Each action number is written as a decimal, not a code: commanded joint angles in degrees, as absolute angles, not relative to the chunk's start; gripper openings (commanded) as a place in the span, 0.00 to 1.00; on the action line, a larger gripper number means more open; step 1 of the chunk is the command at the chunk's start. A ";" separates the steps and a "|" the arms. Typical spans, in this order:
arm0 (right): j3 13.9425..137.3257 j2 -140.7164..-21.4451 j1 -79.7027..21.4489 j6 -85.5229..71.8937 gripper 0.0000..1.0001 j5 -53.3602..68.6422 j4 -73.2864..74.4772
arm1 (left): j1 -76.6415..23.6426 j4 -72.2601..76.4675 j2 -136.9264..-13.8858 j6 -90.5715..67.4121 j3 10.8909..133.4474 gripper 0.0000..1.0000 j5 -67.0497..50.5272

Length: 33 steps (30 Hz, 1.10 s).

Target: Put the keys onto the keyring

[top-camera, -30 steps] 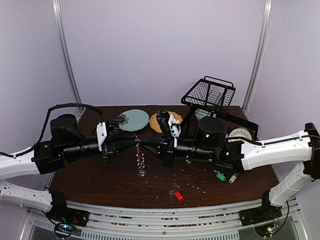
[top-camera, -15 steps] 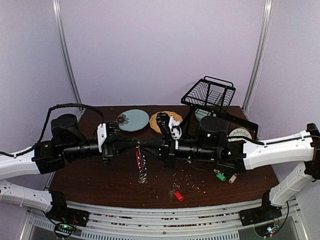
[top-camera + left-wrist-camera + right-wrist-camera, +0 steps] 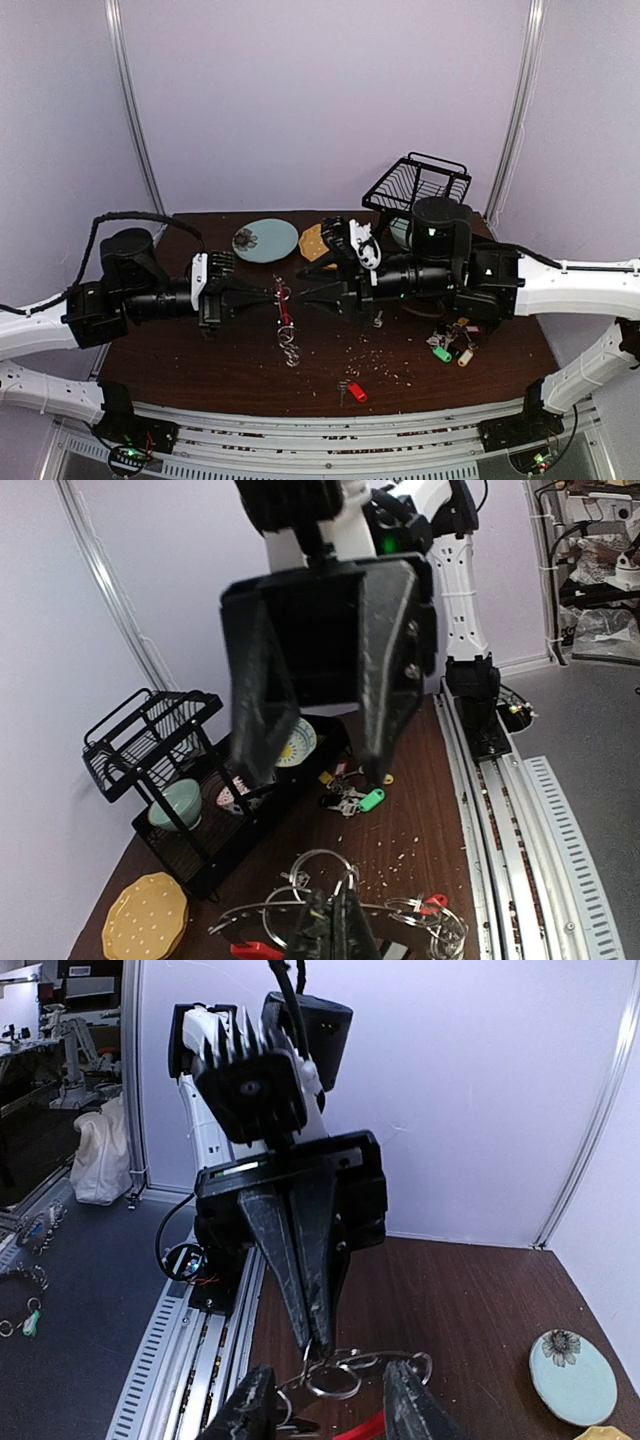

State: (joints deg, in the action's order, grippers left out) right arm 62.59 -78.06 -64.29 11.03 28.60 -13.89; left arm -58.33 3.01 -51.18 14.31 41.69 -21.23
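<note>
Keyring [image 3: 285, 320] held above the table [image 3: 210, 365], clamped by the left gripper [image 3: 274, 293].
Slippage is risked if the right gripper [image 3: 300, 293], its fingers spread, snags the coils. A red-tagged key [image 3: 352, 390] is seen lying near the front edge; another key [image 3: 377, 319] lies beside a tagged bunch [image 3: 452, 345]. A dish rack [image 3: 420, 190] crowds the right.

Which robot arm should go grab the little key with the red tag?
Probably the right. Its gripper is open and free, while the left gripper is shut on the keyring. The red-tagged key lies loose on the table.
</note>
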 commanded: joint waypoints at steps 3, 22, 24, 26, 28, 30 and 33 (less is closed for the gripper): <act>75.83 -77.99 -59.35 18.97 0.40 38.26 6.12 | -57.94 -0.44 -55.59 10.78 48.46 0.00 -31.29; 64.49 -70.21 -66.53 60.97 0.35 31.53 3.51 | -57.74 5.58 -57.74 -1.65 46.24 0.00 -40.71; 62.98 -69.78 -67.28 65.02 0.33 28.42 -1.07 | -57.74 4.91 -58.85 -2.56 46.80 0.00 -40.95; 61.69 -69.26 -67.43 69.84 0.36 26.32 -4.59 | -57.74 4.65 -59.44 -4.06 46.85 0.00 -41.08; 61.31 -68.92 -67.45 72.66 0.34 24.33 -7.09 | -57.74 4.63 -60.01 -5.62 46.84 0.00 -41.89; 61.98 -69.02 -67.44 75.91 0.31 22.12 -7.21 | -57.74 4.07 -60.54 -6.82 47.37 0.00 -42.67; 63.44 -70.14 -67.60 82.64 0.30 20.42 -5.04 | -57.74 2.69 -61.47 -7.22 48.31 0.00 -43.90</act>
